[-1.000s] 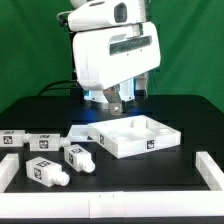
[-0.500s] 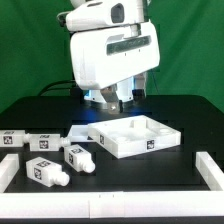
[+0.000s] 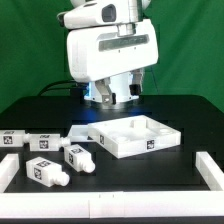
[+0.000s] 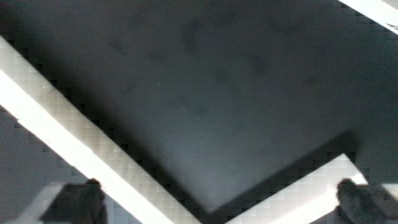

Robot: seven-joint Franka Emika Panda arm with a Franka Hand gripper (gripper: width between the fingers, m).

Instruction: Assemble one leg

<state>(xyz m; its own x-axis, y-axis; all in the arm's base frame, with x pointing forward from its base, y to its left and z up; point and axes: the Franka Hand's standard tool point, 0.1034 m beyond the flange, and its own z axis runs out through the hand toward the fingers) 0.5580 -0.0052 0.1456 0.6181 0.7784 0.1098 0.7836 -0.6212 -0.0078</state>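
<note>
Several white legs with black-and-white tags lie on the black table at the exterior view's left; the nearest are one (image 3: pixel 45 172) at the front, one (image 3: pixel 78 155) beside it and one (image 3: pixel 45 140) behind. My gripper (image 3: pixel 119 98) hangs above bare black table in front of the large white square tray-like piece (image 3: pixel 133 147), well apart from the legs. In the wrist view my gripper (image 4: pixel 217 205) is open and empty, with one fingertip (image 4: pixel 71 204) at each side. Below it two white table rails (image 4: pixel 98 140) meet in a corner. No leg shows in the wrist view.
A low white rail (image 3: pixel 110 207) runs along the table's front and turns back at both sides (image 3: pixel 212 168). A fourth leg (image 3: pixel 10 138) lies at the far left. Green wall behind the arm.
The arm has shifted toward the exterior view's left, and the wrist has turned. The legs and the tray-like piece have not moved.
</note>
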